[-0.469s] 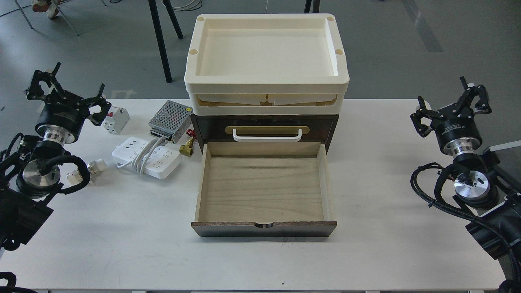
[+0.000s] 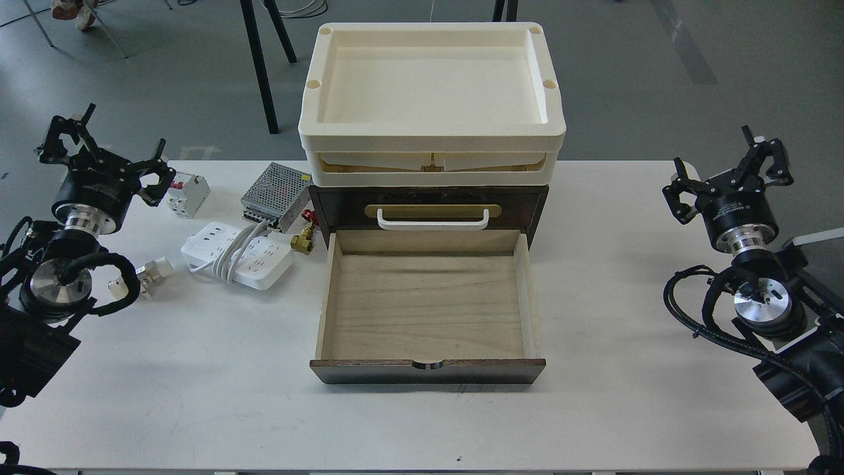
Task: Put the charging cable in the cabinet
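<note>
The charging cable [image 2: 237,254], a flat white power strip with its thick white cord looped over it, lies on the white table left of the cabinet. The cabinet [image 2: 428,198] is dark brown with a cream tray top [image 2: 432,86]. Its lower pale wood drawer [image 2: 427,303] is pulled out and empty; the upper drawer with the white handle [image 2: 433,220] is closed. My left gripper [image 2: 105,145] is open and empty, raised at the far left, well left of the cable. My right gripper [image 2: 728,168] is open and empty at the far right.
A metal mesh power supply box [image 2: 275,195] and a small brass fitting [image 2: 303,241] lie between the cable and the cabinet. A white circuit breaker with red switches [image 2: 186,192] sits behind the cable. A small white plug part [image 2: 148,274] lies near my left arm.
</note>
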Controlling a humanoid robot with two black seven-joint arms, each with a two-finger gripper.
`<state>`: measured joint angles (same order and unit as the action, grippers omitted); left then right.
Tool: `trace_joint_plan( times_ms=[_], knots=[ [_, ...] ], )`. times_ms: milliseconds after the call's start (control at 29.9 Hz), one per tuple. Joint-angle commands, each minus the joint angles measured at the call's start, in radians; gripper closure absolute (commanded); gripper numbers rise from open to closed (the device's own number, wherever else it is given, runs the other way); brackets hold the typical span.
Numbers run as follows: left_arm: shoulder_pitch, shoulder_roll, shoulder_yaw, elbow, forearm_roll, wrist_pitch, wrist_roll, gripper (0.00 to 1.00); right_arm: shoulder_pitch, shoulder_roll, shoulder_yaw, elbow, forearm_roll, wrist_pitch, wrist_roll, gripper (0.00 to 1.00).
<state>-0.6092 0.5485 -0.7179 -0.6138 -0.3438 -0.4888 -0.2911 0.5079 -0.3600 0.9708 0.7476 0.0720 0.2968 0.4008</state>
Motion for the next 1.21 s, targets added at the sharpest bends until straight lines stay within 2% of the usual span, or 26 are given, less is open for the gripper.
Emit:
trace_joint_plan(
  times_ms=[0,100,335,435,636,736,837,937,971,1038,1105,1172],
  knots=[
    [-0.018,0.068,0.003,-0.020,0.017,0.000,0.026,0.00,-0.002,-0.001,0.000,0.001,0.000,0.002,0.000,0.00],
    [-0.073,0.145,0.002,-0.031,0.162,0.000,0.029,0.01,-0.003,-0.001,-0.001,0.001,0.000,0.002,0.000,0.00],
    [-0.176,0.208,0.000,-0.052,0.639,0.000,0.006,0.01,-0.005,-0.001,-0.003,0.003,0.000,0.005,0.000,0.00],
    [-0.176,0.263,0.002,-0.165,0.739,0.000,0.006,0.01,-0.003,-0.001,-0.004,0.004,0.000,0.005,0.000,0.00],
    [-0.129,0.381,0.005,-0.553,1.139,0.000,0.010,0.04,-0.006,-0.001,-0.004,0.007,0.000,0.005,0.000,0.00],
    [-0.097,0.389,0.020,-0.638,1.429,0.041,0.012,0.04,-0.006,-0.001,-0.003,0.007,0.000,0.005,0.000,0.00],
    [-0.090,0.383,0.049,-0.646,1.722,0.091,0.010,0.04,-0.006,-0.001,-0.004,0.006,0.000,0.005,0.000,0.00],
    [-0.077,0.378,0.110,-0.640,1.951,0.224,0.012,0.04,-0.005,-0.001,-0.003,0.003,0.000,0.005,0.000,0.00],
    [-0.070,0.378,0.142,-0.632,2.011,0.283,0.020,0.04,-0.005,-0.001,-0.003,0.004,0.000,0.005,0.000,0.00],
    [-0.072,0.378,0.216,-0.601,2.117,0.349,0.042,0.04,-0.003,-0.001,-0.004,0.004,0.000,0.005,0.000,0.00],
    [-0.076,0.360,0.277,-0.533,2.200,0.360,0.059,0.05,-0.003,-0.001,-0.004,0.004,0.000,0.005,0.000,0.00],
    [-0.084,0.302,0.298,-0.491,2.234,0.371,0.058,0.06,-0.003,-0.001,-0.004,0.004,0.000,0.005,0.000,0.00]
  ],
)
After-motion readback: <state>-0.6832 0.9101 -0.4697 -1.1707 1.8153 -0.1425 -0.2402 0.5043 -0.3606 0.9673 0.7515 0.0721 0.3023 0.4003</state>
